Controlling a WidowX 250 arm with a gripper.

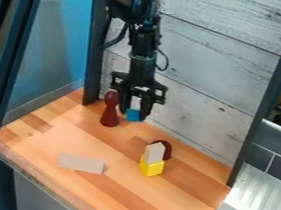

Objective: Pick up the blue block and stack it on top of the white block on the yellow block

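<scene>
The gripper (133,112) hangs at the back of the wooden surface, its fingers closed around a small blue block (132,115). Whether the block touches the wood below cannot be told. Just left of it stands a dark red pawn-shaped piece (110,114), upright. Further right and nearer the front, a yellow block (151,167) rests on the wood with a pale block (154,153) upright on it. Behind that pair is a dark red rounded piece (165,150), partly hidden. A flat, light grey rectangular piece (80,163) lies at the front left.
The wooden work surface (116,184) is bounded by a blue panel (57,47) at left and whitewashed boards (211,63) behind. A dark upright post (259,117) stands at the right, beside a white ribbed surface (262,203). Another dark frame runs along the left edge.
</scene>
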